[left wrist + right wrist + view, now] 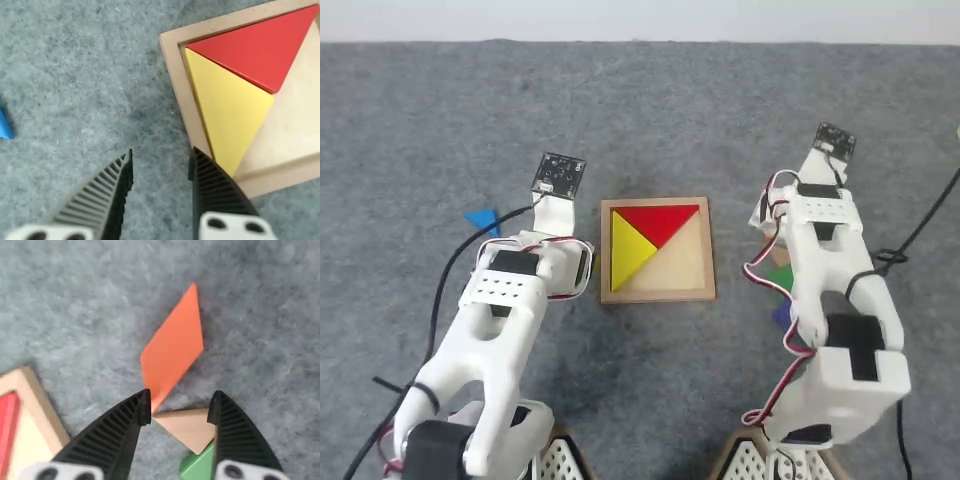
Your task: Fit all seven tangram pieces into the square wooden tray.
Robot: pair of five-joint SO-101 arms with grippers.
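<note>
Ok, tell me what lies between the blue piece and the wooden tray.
Only bare grey carpet separates the blue piece and the wooden tray, as the left wrist view shows.

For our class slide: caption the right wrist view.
Open right gripper over a tan wooden triangle beside an orange parallelogram on grey carpet.
</note>
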